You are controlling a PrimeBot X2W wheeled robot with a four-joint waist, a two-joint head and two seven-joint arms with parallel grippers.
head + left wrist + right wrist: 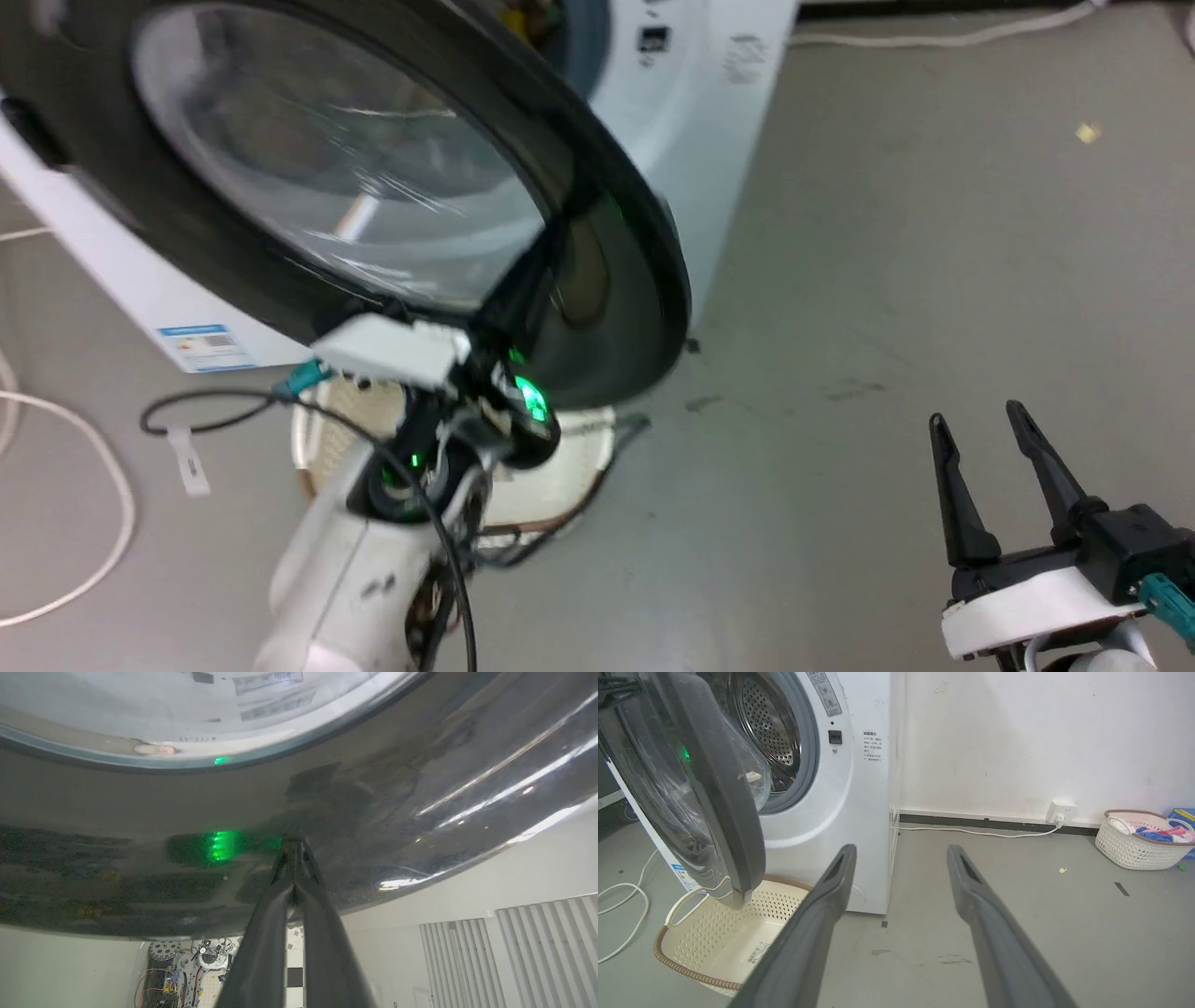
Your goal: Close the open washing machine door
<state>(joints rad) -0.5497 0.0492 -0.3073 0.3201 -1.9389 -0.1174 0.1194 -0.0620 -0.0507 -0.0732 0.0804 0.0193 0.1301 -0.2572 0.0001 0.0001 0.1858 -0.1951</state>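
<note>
The round glossy black washing machine door (pixel 597 308) with its bulging glass window (pixel 336 177) stands swung out from the white washing machine (pixel 691 140). In the right wrist view the door (pixel 724 807) hangs edge-on before the steel drum opening (pixel 770 728). My left gripper (pixel 293 842) is shut, its joined tips pressed against the door's black outer ring (pixel 140 807); in the head view the left wrist (pixel 448 373) sits under the door's lower rim. My right gripper (pixel 980 429) is open and empty, low at the right, well away from the door.
A cream perforated basket (pixel 714 933) lies on the grey floor below the door, in front of the machine. White cables (pixel 84 485) curl at the left. A second basket with clothes (pixel 1139 840) sits by the wall, near a wall socket (pixel 1059 810).
</note>
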